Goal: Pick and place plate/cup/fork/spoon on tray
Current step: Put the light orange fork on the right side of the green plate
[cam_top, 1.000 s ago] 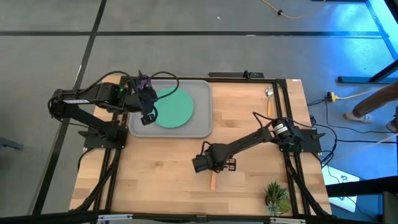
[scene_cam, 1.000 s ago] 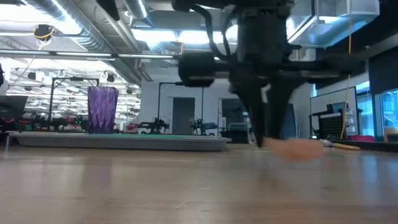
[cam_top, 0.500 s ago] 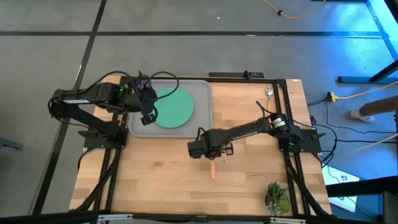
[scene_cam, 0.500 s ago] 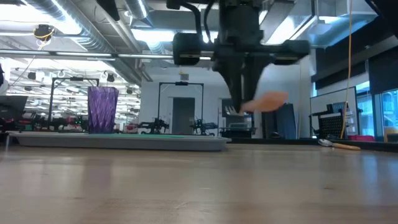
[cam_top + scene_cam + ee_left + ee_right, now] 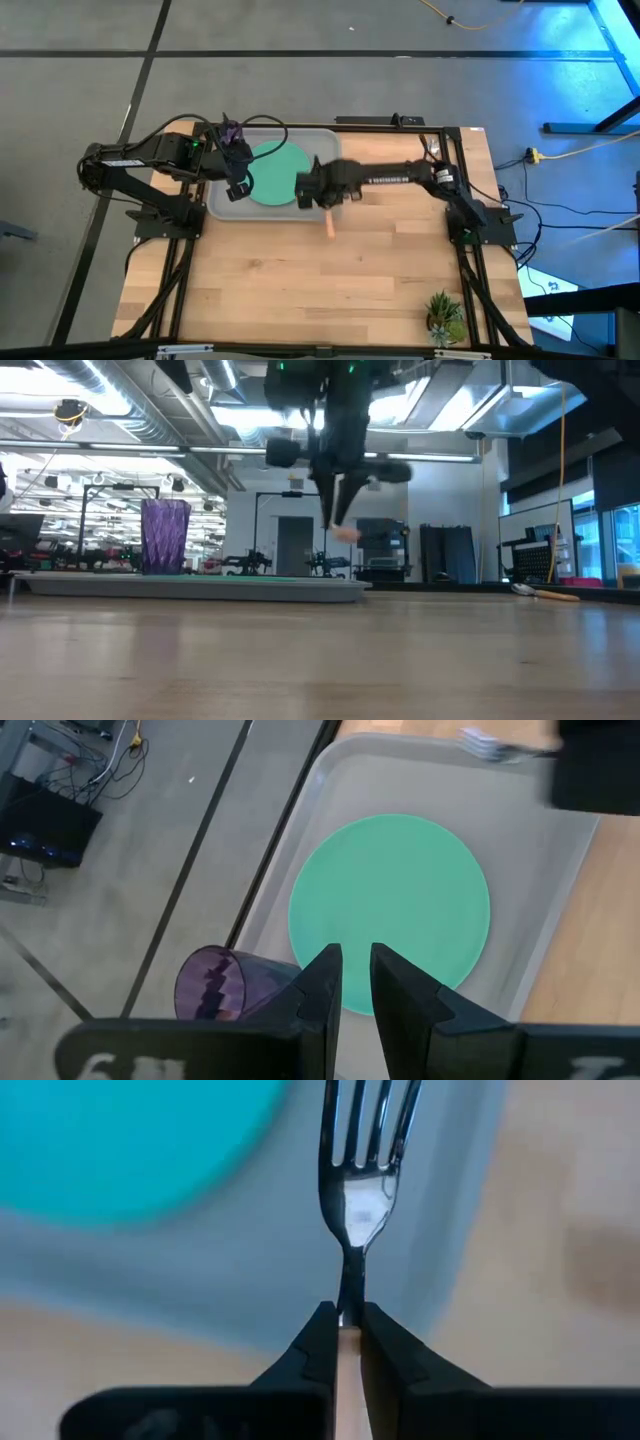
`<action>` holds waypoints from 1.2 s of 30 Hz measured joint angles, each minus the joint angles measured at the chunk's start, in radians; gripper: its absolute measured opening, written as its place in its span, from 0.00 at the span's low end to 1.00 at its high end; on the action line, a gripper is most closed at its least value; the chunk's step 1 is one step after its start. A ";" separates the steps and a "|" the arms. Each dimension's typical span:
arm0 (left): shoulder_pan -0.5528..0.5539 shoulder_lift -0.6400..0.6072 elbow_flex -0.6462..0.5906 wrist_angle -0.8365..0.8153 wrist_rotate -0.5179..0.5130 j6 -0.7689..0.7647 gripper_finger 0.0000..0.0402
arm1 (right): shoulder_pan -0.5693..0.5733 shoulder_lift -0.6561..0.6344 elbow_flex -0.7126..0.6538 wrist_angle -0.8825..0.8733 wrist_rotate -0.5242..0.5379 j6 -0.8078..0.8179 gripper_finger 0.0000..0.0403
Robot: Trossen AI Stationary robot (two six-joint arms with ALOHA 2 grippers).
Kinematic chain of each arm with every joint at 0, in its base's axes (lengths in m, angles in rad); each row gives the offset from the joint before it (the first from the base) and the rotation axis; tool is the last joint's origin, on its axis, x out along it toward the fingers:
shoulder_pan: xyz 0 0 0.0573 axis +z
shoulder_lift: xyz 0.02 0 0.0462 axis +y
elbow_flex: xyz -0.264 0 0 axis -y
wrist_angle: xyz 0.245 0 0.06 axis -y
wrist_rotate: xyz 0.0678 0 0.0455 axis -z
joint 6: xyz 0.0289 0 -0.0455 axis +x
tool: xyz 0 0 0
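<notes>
The grey tray lies at the table's far left. On it are the teal plate and, standing upright at its far left corner, the purple cup. My right gripper is shut on the fork above the tray's right near part. The fork's orange handle sticks out toward the near edge. My left gripper hovers over the tray's left side, open by a narrow gap and empty. The spoon lies on the table at the far right. My right gripper pinches the fork between its two fingers where the metal neck meets the orange handle. The tines stick out past the fingertips and the handle runs back between the fingers. The fork is lifted clear, above the tray's rim.
A small green potted plant stands near the table's near right corner. The bare wooden table spreads across the middle and near side. My right arm stretches across the table's far part toward the tray.
My right gripper has risen from the table's middle near part and swung toward the far left, to the tray. It has kept shut on the fork, which lay low at the table and now hangs clear above the tray's right side.
</notes>
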 joint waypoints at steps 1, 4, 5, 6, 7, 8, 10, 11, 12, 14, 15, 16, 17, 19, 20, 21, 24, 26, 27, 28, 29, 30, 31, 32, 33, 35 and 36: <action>0.000 0.000 0.000 0.000 0.000 0.000 0.13 | -0.025 0.000 0.000 0.024 0.008 -0.031 0.06; 0.000 0.000 0.000 0.000 0.000 -0.018 0.13 | -0.095 0.000 0.000 0.116 0.011 -0.124 0.06; 0.000 0.000 0.000 0.000 0.000 -0.023 0.13 | -0.117 0.004 0.000 0.147 0.013 -0.151 0.06; 0.000 0.000 0.000 0.000 0.000 -0.023 0.13 | -0.136 0.007 0.000 0.181 0.015 -0.174 0.06; 0.000 0.000 0.000 0.000 0.000 -0.023 0.13 | -0.156 0.011 0.000 0.206 0.014 -0.195 0.06; 0.000 0.000 0.000 0.000 0.000 -0.023 0.13 | -0.173 0.017 0.000 0.223 0.013 -0.209 0.06; 0.000 0.000 0.000 0.000 0.000 -0.024 0.13 | -0.201 0.028 0.000 0.269 0.006 -0.243 0.06; 0.000 0.000 0.000 0.000 0.000 -0.025 0.13 | -0.212 0.032 -0.001 0.270 0.002 -0.255 0.06; 0.000 -0.001 0.000 0.000 0.000 -0.026 0.13 | -0.220 0.038 -0.001 0.272 0.004 -0.262 0.06; 0.000 0.000 0.000 0.000 0.001 -0.035 0.13 | -0.231 0.046 -0.001 0.288 -0.004 -0.273 0.06; 0.000 -0.001 0.000 0.000 0.000 -0.042 0.13 | -0.234 0.049 -0.008 0.287 -0.005 -0.278 0.06; 0.000 -0.001 0.000 0.000 0.001 -0.046 0.13 | -0.236 0.054 -0.011 0.297 -0.007 -0.280 0.06; 0.000 -0.001 0.000 0.000 0.001 -0.049 0.13 | -0.236 0.058 -0.013 0.308 -0.008 -0.279 0.06; 0.000 -0.001 0.000 0.000 0.000 -0.049 0.13 | -0.238 0.065 -0.021 0.301 -0.008 -0.280 0.06; 0.000 -0.001 0.000 0.000 0.000 -0.049 0.13 | -0.238 0.072 -0.021 0.311 -0.009 -0.281 0.06; 0.000 0.000 0.000 0.000 0.001 -0.049 0.13 | -0.239 0.079 -0.021 0.317 -0.014 -0.281 0.06; 0.000 0.000 0.000 0.002 0.000 -0.050 0.13 | -0.240 0.105 -0.021 0.319 -0.025 -0.284 0.06; 0.000 0.000 0.000 0.002 0.000 -0.050 0.13 | -0.242 0.121 -0.021 0.320 -0.034 -0.286 0.06; 0.000 0.000 0.000 0.003 0.000 -0.050 0.13 | -0.243 0.130 -0.021 0.320 -0.037 -0.286 0.06; 0.000 0.000 0.000 0.003 0.000 -0.050 0.13 | -0.243 0.138 -0.021 0.321 -0.037 -0.289 0.06; 0.000 0.000 0.000 0.003 0.000 -0.051 0.13 | -0.245 0.143 -0.021 0.320 -0.037 -0.296 0.06; 0.000 0.000 0.000 0.003 0.000 -0.051 0.13 | -0.245 0.146 -0.022 0.319 -0.038 -0.302 0.06; 0.000 0.000 0.000 0.003 0.000 -0.052 0.13 | -0.246 0.149 -0.022 0.321 -0.037 -0.304 0.05; 0.000 0.000 0.000 0.003 0.000 -0.052 0.13 | -0.247 0.151 -0.021 0.326 -0.035 -0.305 0.05; 0.000 0.000 0.000 0.003 0.000 -0.052 0.13 | -0.249 0.153 -0.021 0.329 -0.032 -0.305 0.05; 0.000 0.000 0.000 0.003 0.000 -0.052 0.13 | -0.255 0.155 -0.021 0.327 -0.029 -0.305 0.05; 0.000 0.000 0.000 0.003 0.000 -0.052 0.13 | -0.257 0.155 -0.021 0.328 -0.028 -0.305 0.05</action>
